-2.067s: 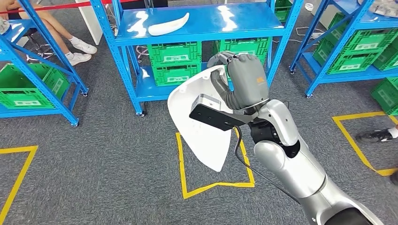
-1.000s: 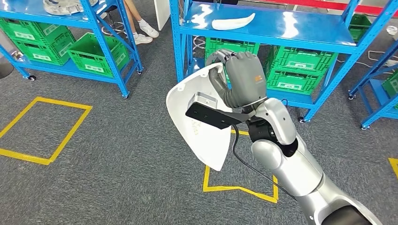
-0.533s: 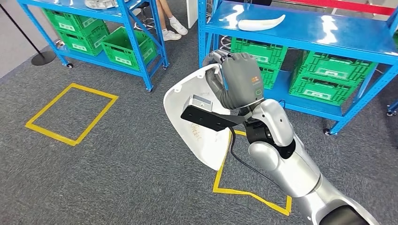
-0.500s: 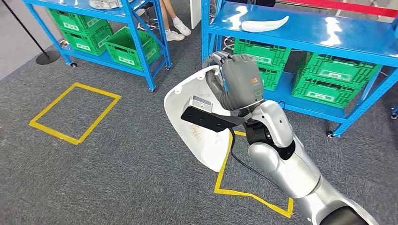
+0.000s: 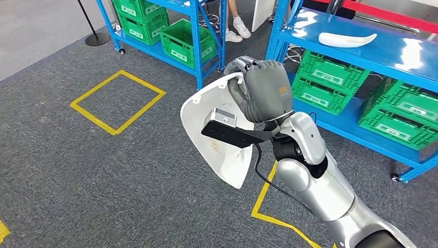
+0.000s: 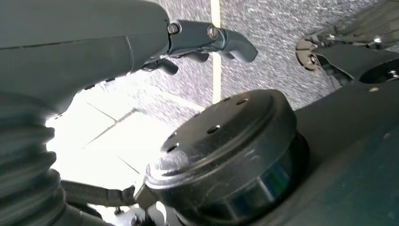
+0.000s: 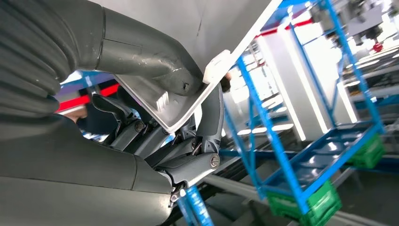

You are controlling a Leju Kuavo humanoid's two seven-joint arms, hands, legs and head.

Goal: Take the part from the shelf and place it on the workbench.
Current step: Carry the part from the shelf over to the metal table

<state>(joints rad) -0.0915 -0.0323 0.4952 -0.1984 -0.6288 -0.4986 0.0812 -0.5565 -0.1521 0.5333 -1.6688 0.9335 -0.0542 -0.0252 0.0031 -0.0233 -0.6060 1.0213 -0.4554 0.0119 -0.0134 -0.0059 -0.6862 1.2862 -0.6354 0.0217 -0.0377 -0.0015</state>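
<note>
Gripping white part (image 5: 217,137) | right hand (image 5: 263,90) clamps its upper edge

View has swung left; shelves (image 5: 361,51) now sit right.

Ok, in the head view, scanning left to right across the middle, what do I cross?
Yellow floor square → white part → right hand gripping its upper edge → green crates on the low blue shelf.
</note>
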